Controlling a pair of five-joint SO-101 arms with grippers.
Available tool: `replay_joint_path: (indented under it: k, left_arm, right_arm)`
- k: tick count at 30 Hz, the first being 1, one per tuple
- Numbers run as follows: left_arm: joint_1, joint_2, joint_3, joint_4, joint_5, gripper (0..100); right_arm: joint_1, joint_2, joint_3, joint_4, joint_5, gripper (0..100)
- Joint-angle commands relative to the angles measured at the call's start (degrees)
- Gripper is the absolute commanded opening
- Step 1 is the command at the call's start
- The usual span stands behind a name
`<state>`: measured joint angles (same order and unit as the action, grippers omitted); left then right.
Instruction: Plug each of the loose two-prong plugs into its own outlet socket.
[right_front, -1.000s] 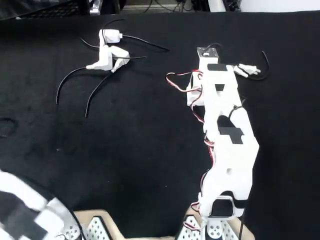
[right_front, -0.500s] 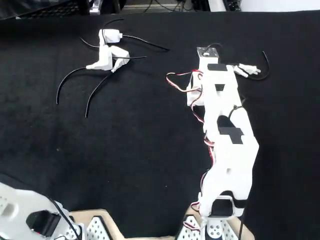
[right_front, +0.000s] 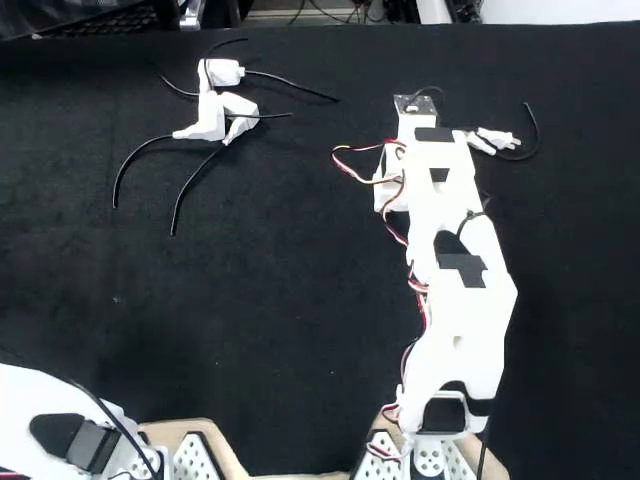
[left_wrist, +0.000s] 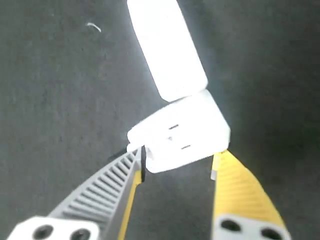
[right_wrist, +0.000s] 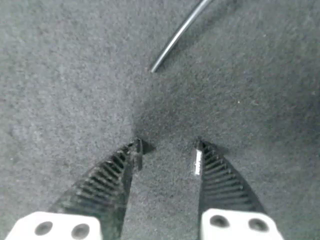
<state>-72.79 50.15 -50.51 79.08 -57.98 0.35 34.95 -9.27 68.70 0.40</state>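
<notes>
- Across the table, we are seeing a black cloth (right_front: 250, 300) covering the whole working surface.
- An arm (right_front: 455, 270) is lying stretched out over the right half of the cloth, with its far end near the middle of the far side. It is our right arm.
- A second arm (right_front: 60, 430) is showing at the near left corner.
- A cluster of white plugs and sockets (right_front: 215, 110) is lying at the far left, with thin black leads trailing from it towards us and off to the right.
- A separate white connector (right_front: 495, 138) is lying just beside the stretched arm's far end, on its right, with a black lead curling round behind it.
- The left gripper (left_wrist: 177, 157) is part open over a white socket block (left_wrist: 180, 132), with a grey ribbed finger (left_wrist: 107, 185) and a yellow one (left_wrist: 235, 190). The block's two slots are facing the wrist camera, and a longer white piece (left_wrist: 167, 50) is touching its far side at a tilt.
- The right gripper (right_wrist: 165, 150) is hanging close over bare cloth with its black fingers apart and gripping nothing.
- A loose black cable end (right_wrist: 175, 40) is lying on the cloth beyond those fingertips, not touching them.
</notes>
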Motion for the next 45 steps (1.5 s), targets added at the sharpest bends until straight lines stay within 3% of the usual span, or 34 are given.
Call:
replay_joint_path:
  k: [1,8,19,26,29,33,42,45]
  left_arm:
    - [-0.40,1.76,-8.75,-2.02,-0.62,23]
    - [0.13,8.26,-19.56,-1.49,-6.77,23]
    - [-0.40,18.46,-20.88,-1.93,-12.04,23]
    - [0.31,18.55,-29.23,-0.97,-11.78,2]
    - [0.57,18.55,-36.35,5.45,-12.04,4]
    - [3.03,18.20,-45.23,20.57,-12.13,3]
    - [7.60,3.96,-44.35,21.80,-6.77,3]
    - [10.95,0.26,-44.44,21.80,1.85,3]
  right_arm:
    - [-2.11,-0.31,0.31,-1.49,0.70,15.9]
    - [-2.11,-0.31,0.31,-1.58,0.70,15.9]
    - [-2.11,-0.31,0.31,-1.58,0.70,15.9]
    - [-2.11,-0.31,0.31,-1.67,0.70,15.9]
    - [-2.11,-0.22,0.31,-1.67,0.70,15.9]
    - [-2.20,-0.22,0.22,-1.67,0.70,15.9]
    - [-2.20,-0.22,0.22,-1.67,0.70,15.9]
    - [-2.20,-0.22,0.22,-1.67,0.70,15.9]
